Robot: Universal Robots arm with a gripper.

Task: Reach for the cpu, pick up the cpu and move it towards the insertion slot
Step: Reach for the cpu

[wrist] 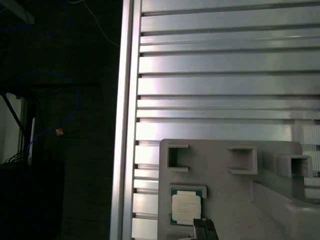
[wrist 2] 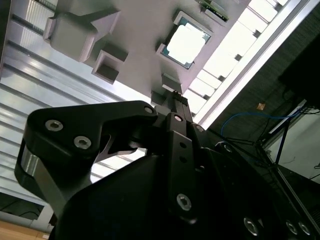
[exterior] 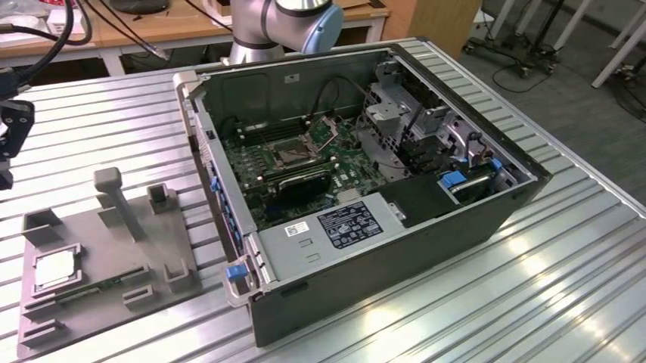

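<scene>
cpu (wrist 2: 187, 42): flat silvery square, dark rim

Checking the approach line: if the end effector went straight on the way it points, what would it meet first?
The end effector would likely meet the grey fixture plate beside the cpu, maybe the cpu's edge; depth is unclear.

The exterior view looks down from high and well back over the open computer case (exterior: 424, 249) and desk (exterior: 565, 287). Both wrist views look down, nearer, sharing the grey holder (wrist: 230, 200) and cpu (wrist: 186, 207).
</scene>
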